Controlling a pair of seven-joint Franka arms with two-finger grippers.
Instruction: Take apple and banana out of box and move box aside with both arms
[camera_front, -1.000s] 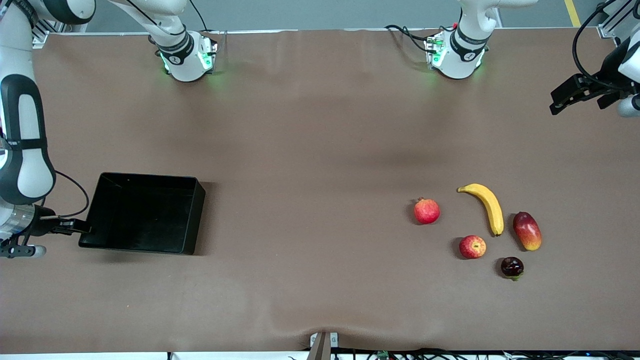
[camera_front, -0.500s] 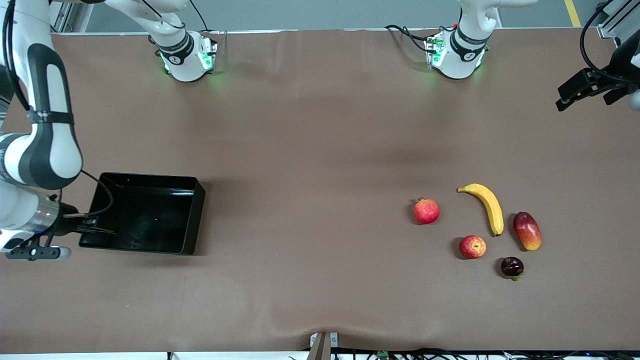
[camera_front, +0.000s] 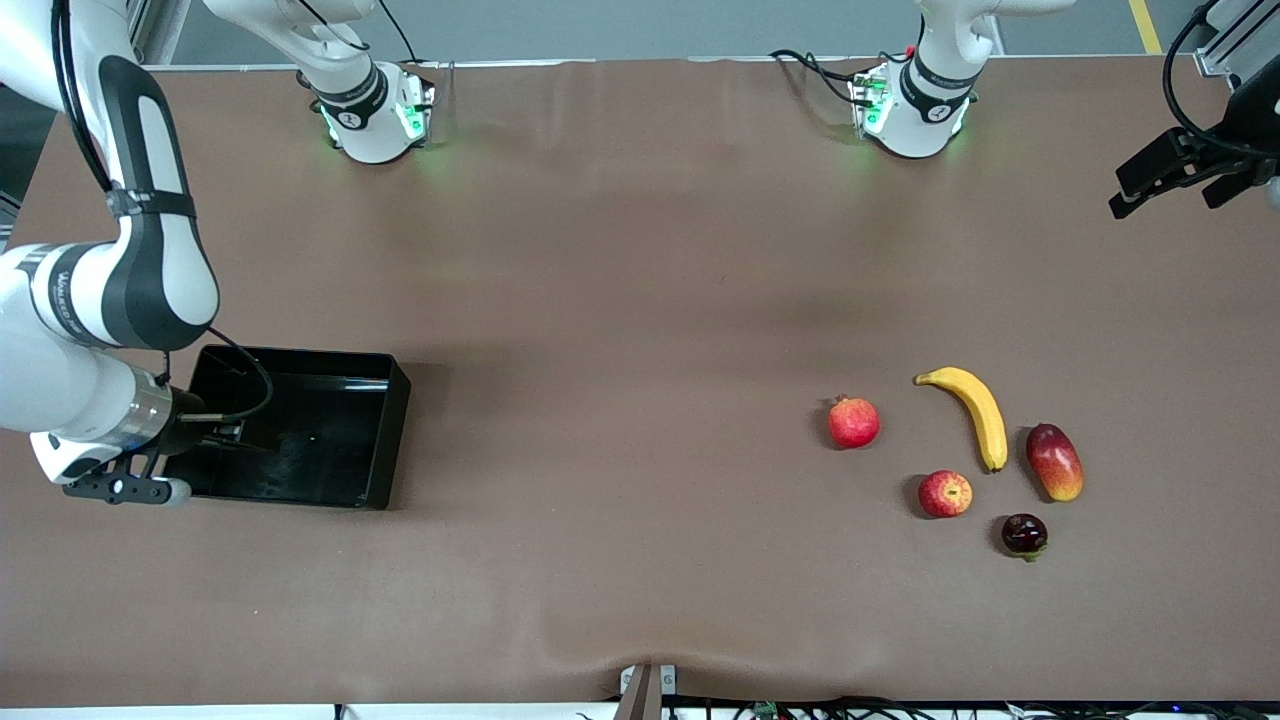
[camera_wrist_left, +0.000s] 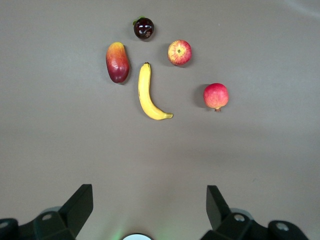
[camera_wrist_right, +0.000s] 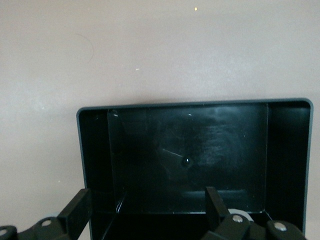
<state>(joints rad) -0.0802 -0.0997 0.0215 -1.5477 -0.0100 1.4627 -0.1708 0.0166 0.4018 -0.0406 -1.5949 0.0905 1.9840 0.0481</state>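
- The right gripper (camera_front: 235, 432), fingers spread and holding nothing, is over the box (camera_front: 385, 440), at the right arm's end of the table.
- The left gripper (camera_front: 1170, 185), fingers released, waits over bare table.
- The apple (camera_front: 945, 493) lies at seven o'clock of the banana (camera_front: 980, 413).

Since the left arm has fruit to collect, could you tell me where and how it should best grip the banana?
Grip the banana at its thick middle, coming straight down with the open left gripper and its jaws set across the curve. It lies flat, with the mango close beside its lower end, so the middle looks clearest.
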